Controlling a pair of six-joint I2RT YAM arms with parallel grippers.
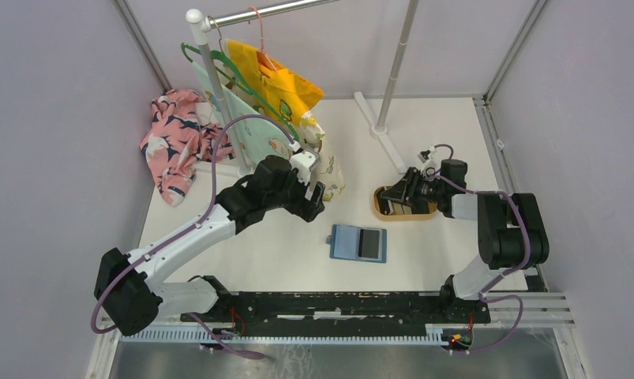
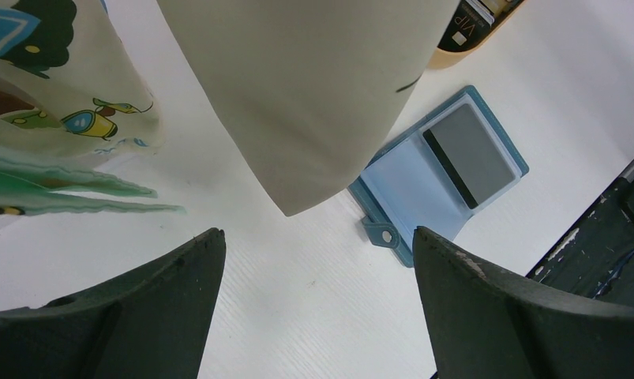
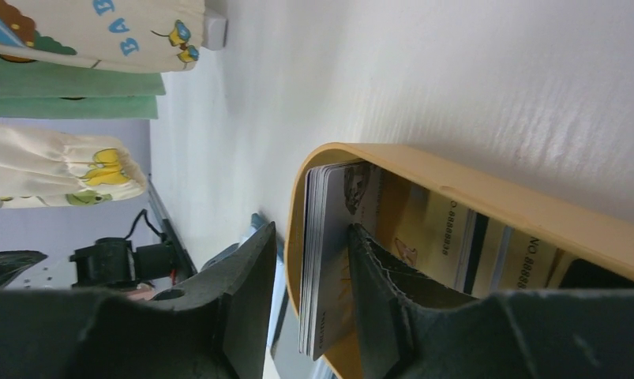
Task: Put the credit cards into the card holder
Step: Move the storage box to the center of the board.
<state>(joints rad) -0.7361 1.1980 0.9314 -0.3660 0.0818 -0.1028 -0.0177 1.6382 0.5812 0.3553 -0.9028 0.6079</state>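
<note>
The right tool [image 3: 312, 230] is set over the end of the tan oval tray [image 3: 471, 197], at the right of the table [image 1: 282, 253]. There, a stack of credit cards [image 3: 325, 260] stands on edge against the end wall. The jaws are held at a narrow gap and are not clamped. 1 finger appears to touch the face of the stack inside the tray, and the other is placed outside the wall, just apart from it. As positioned, wall and cards alike are bracketed, so the tray is likely to be lifted with them. A cleaner pick is expected if the outer finger is brought inside the rim, or if only the outermost card is peeled off and slid upward. The teal-blue card holder [image 1: 359, 242] is laid open near the table's middle, close to the tray, with 1 dark card [image 1: 370, 243] seated in the half nearer the tray. The left tool [image 2: 317, 235] is held wide and empty above the table, beside hanging baby clothes [image 2: 313, 95]. From there the holder could be steadied during insertion.
</note>
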